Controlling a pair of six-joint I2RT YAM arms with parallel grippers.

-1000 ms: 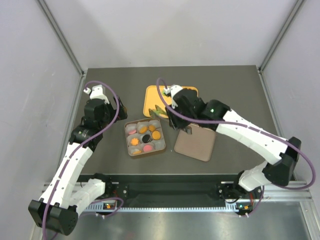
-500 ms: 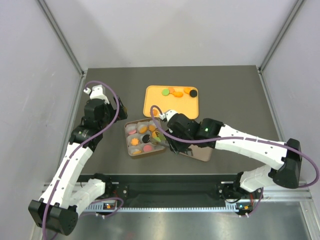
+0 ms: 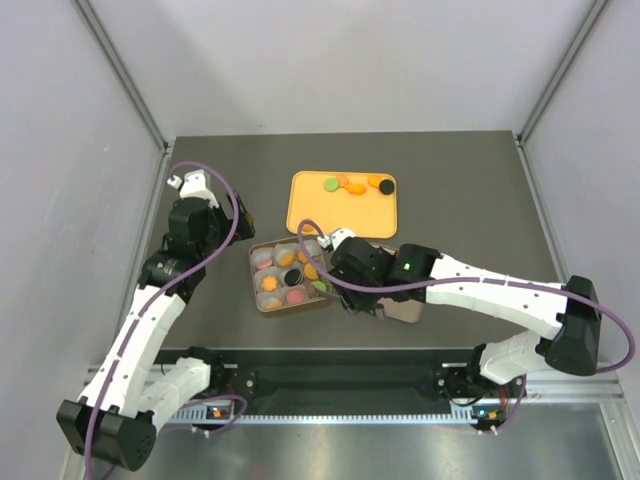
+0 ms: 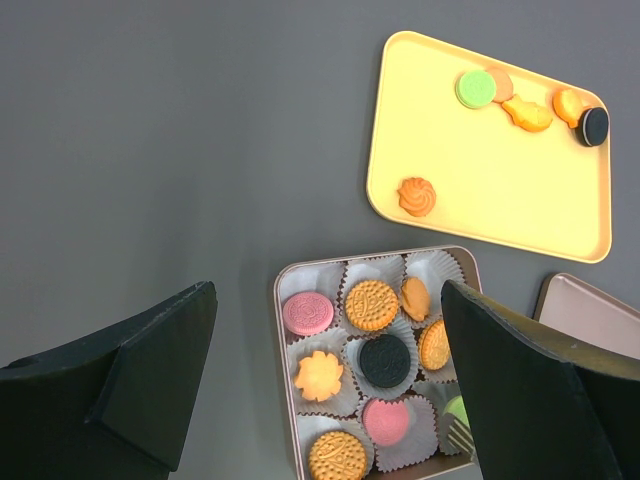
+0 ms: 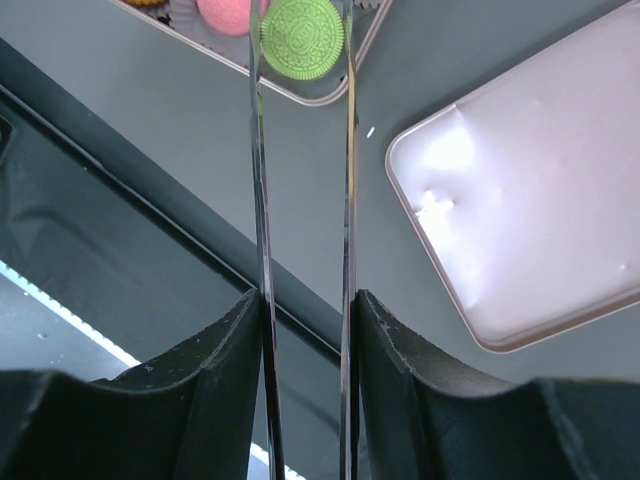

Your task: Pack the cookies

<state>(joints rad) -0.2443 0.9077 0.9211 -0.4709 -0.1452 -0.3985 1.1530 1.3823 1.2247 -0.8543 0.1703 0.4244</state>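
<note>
The cookies lie in two places. Several fill the paper cups of the open box [image 3: 253,276], among them a black one [image 4: 386,360] and a pink one [image 4: 308,313]. A few more lie on the orange tray [image 3: 340,215], with a green one [image 4: 476,88] at its far edge. My right gripper [image 5: 305,300] is shut on metal tongs [image 5: 258,200]. The tongs pinch a green cookie [image 5: 302,37] over the box's near right corner [image 4: 456,410]. My left gripper [image 4: 328,300] hangs open over the bare table off the box's far left corner, holding nothing.
The box's lid [image 3: 405,305] lies upside down to the right of the box, partly under my right arm. The table's near edge and a black rail [image 5: 120,230] run just below the tongs. Walls close in the table's left, right and far sides.
My right arm swung from the orange tray down to the box's near right corner, carrying the green cookie in the tongs. The left arm has not moved.
</note>
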